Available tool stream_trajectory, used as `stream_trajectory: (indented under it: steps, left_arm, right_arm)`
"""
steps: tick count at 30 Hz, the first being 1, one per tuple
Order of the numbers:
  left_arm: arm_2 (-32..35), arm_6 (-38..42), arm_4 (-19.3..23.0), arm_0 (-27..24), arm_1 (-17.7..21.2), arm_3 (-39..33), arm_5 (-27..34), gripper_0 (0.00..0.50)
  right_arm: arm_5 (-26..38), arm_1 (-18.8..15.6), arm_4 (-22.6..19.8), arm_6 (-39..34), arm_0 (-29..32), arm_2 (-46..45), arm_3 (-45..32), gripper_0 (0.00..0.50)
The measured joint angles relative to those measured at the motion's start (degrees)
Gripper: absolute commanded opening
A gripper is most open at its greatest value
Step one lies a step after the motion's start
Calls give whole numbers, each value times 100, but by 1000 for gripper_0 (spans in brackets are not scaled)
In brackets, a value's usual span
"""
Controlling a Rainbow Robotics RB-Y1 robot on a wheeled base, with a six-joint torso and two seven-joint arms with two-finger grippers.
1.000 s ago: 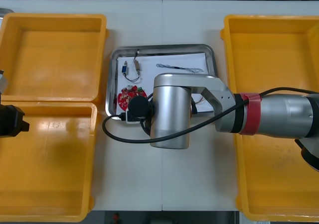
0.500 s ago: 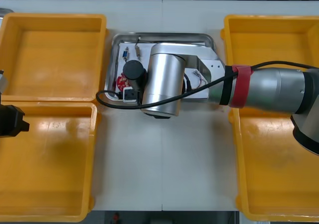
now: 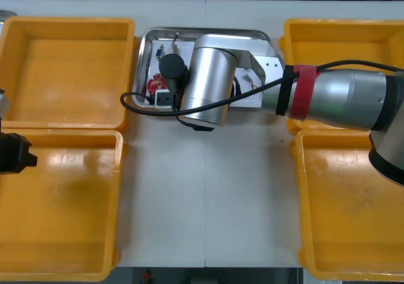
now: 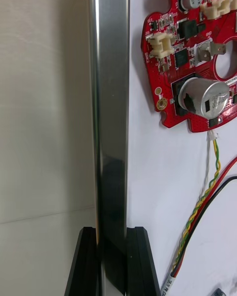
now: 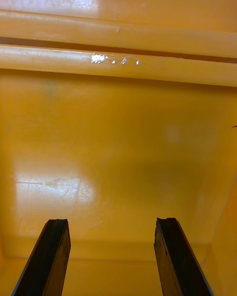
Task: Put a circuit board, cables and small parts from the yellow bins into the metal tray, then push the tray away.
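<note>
Your right pincer (image 4: 111,232) was clamped on the tray (image 4: 109,103) rim, fingers (image 4: 138,256) either side. Inside, on white, lay the red board (image 4: 190,64) and cables (image 4: 207,192). The tray sat far back on the light table (image 3: 208,195) between the bins (image 3: 66,63). Your left pincer (image 5: 112,222) hung apart over a left one.

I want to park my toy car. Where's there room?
The bare table strip between the near left bin and near right bin, in front of the tray, is free. The tray is crowded: circuit board, cables, and the right arm above, its jaws shut on the near rim. The left arm hangs over the near left bin.
</note>
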Motion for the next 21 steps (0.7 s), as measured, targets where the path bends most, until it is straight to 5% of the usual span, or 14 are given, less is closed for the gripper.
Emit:
stream_trajectory:
  steps: [21]
  left_arm:
    - [0,0,0,0,0,-1,0,500]
  right_arm:
    - [-1067,238,45,508,-157,0,1192,0]
